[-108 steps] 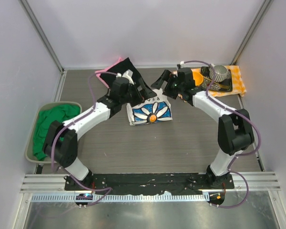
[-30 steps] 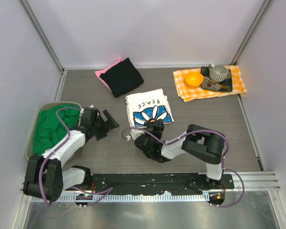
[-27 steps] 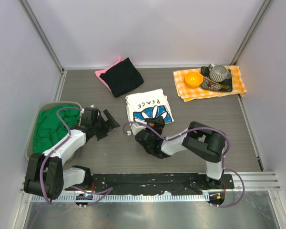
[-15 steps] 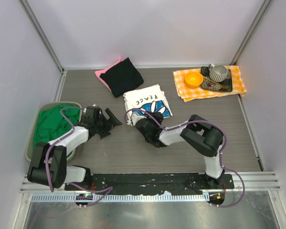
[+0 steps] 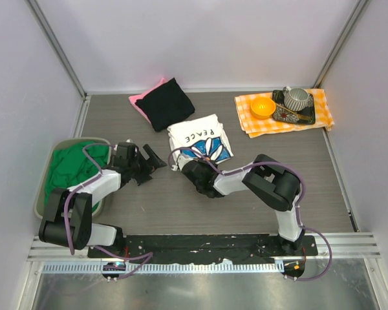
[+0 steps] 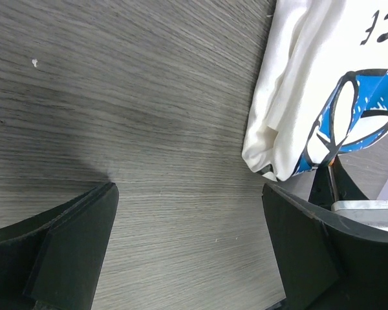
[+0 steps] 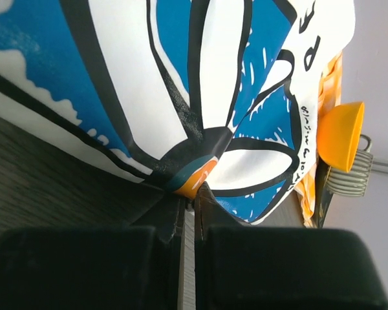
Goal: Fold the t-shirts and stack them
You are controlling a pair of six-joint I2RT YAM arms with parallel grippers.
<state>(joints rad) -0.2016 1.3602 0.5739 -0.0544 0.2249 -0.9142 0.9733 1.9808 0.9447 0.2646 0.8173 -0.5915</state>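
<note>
Nearest, on the grey wood-grain table (image 5: 246,206), the right gripper (image 7: 187,205) clamps the daisy t-shirt (image 5: 200,137) by its near edge at centre. The left gripper (image 6: 191,232) gapes at 9 o'clock beside the green tee (image 5: 68,171) in its bin (image 5: 74,141). At 11 o'clock a black tee (image 5: 171,103) lies on a pink tee (image 5: 139,102); a checked cloth (image 5: 252,124) sits at 1, with pale walls (image 5: 200,39) beyond.

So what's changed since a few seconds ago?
Both arms pulled back from the far side toward their bases. The right tool shut on the near edge of the daisy t-shirt and nudged it away, slightly leftward. The left tool stayed open beside it. Black t-shirt, pink t-shirt, green t-shirt and checked cloth have not moved.
</note>
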